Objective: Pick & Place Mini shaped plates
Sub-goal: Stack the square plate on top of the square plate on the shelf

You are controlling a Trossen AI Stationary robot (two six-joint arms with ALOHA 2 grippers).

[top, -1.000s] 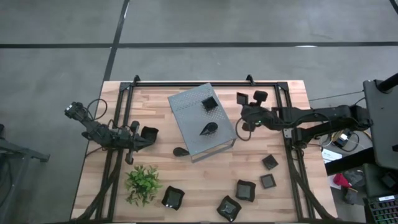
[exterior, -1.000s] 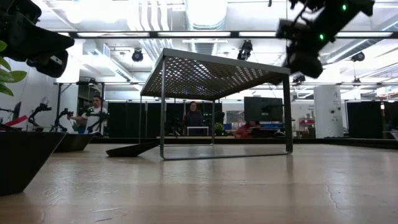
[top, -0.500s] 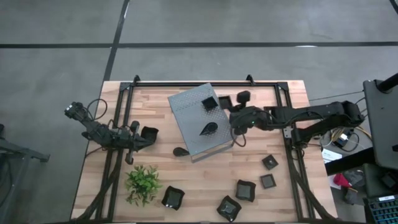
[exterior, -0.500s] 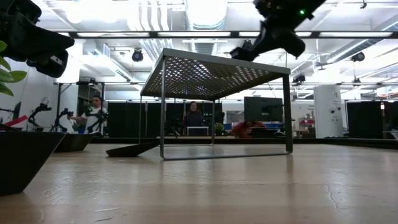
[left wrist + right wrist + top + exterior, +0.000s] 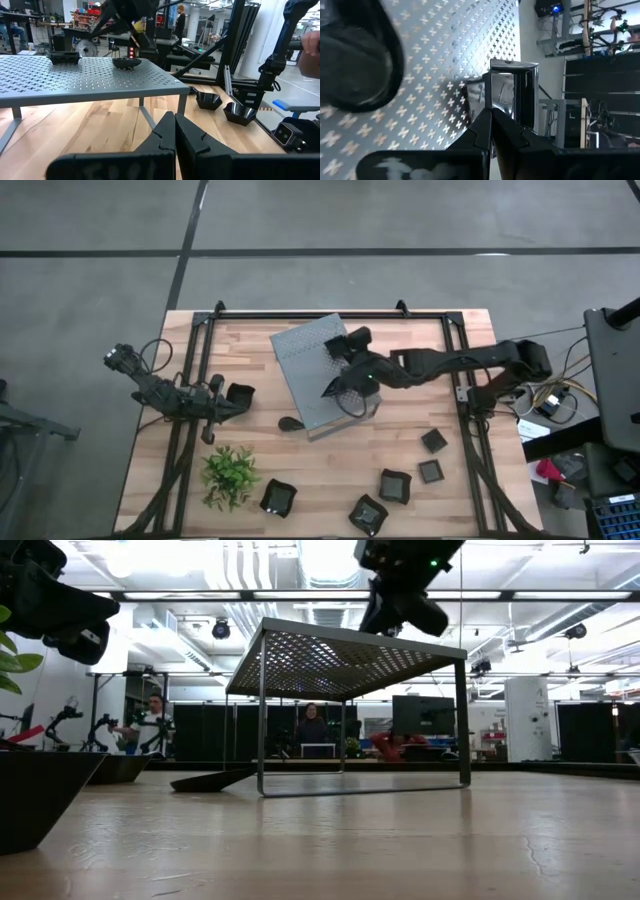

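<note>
1. Right claw (image 5: 352, 352) clamped on a square plate (image 5: 512, 92), above the perforated box (image 5: 300, 365).
2. Lower level; release clear of leaf plate (image 5: 335, 388).
3. Left claw (image 5: 225, 402) together, idle left.

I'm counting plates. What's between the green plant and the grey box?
One small black plate lies between the plant and the grey box, close to the box's corner. The high view shows it.

Two plates (image 5: 336, 387) lay on the box (image 5: 305, 370) at centre frame; my right gripper (image 5: 352, 352) hung over them; plant (image 5: 230, 473) lower left.
</note>
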